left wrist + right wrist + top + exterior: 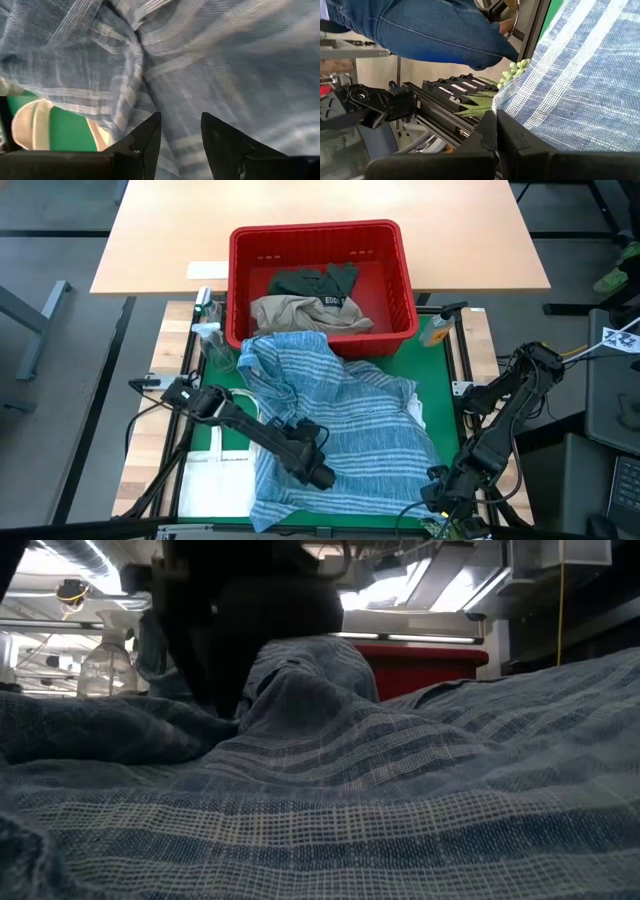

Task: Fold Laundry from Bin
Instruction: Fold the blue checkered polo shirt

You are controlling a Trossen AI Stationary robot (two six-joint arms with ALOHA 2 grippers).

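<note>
You have only the striped shirt (340, 430) spread unfolded, left gripper (318, 472) parted over it, right gripper (437, 492) closed; beige and green garments remain in the bin (322, 240).

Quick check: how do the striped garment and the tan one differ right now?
The striped garment lies spread over the green mat, out of the bin; the tan garment sits bunched inside it. The striped one is far larger in spread. The left gripper moves above the striped one with fingers apart; nothing touches the tan one. Both are unfolded.
</note>
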